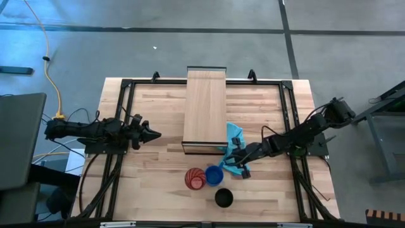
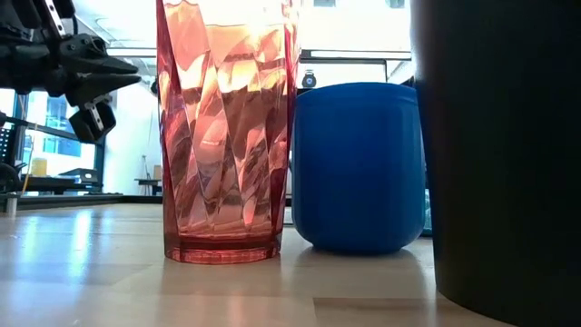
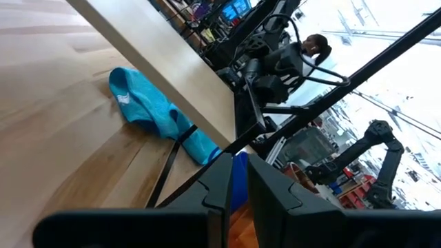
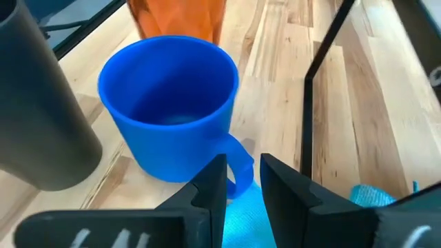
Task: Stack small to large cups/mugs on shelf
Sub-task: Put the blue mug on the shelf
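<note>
Your slatted wooden table (image 1: 158,190) sat on a grey floor, with bright windows beyond it in the low view. At the table's near edge the three vessels stood close together: the blue mug (image 1: 214,175) in the middle, the red tumbler (image 1: 195,178) just beside it on the left, and the black cup (image 1: 223,198) nearer the front edge. All were upright and none was on the shelf (image 1: 204,111), which lay farther back at the table's middle. Your right tool (image 4: 241,176) was right at the mug's handle (image 4: 238,165), fingers only narrowly parted around it, with the blue cloth (image 1: 234,142) beneath. Your left tool (image 1: 152,134) hung well apart on the left side of the table, pointing toward the shelf, its fingers close together with just a slit between them.
</note>
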`<state>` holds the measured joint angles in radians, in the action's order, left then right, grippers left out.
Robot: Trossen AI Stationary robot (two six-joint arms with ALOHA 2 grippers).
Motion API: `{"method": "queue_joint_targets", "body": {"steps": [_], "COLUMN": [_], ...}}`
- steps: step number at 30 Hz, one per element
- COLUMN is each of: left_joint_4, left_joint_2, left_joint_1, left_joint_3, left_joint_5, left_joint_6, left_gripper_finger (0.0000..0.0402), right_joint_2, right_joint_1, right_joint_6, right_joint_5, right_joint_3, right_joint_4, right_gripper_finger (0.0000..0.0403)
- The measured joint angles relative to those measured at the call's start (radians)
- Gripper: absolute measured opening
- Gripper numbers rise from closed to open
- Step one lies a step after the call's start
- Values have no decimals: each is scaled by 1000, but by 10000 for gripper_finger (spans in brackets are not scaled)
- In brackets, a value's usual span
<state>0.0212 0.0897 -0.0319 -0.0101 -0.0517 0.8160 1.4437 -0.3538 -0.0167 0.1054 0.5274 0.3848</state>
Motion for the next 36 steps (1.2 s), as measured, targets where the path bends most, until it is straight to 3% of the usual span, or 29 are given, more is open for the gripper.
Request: {"method": "queue_joint_targets", "body": {"steps": [28, 36], "left_joint_4": [2, -1], "left_joint_2": [52, 52], "left_joint_1": [0, 0], "left_joint_3": [0, 0], "left_joint_5": [-8, 10], "left_joint_6": [2, 1], "left_gripper_finger": [33, 33], "right_joint_2": [0, 2], "right_joint_1": [0, 12], "right_joint_6": [18, 141], "right_joint_5": [-13, -110], "right_joint_3": [-1, 38], "right_joint_4": [8, 3], "right_gripper_finger": [80, 80]}}
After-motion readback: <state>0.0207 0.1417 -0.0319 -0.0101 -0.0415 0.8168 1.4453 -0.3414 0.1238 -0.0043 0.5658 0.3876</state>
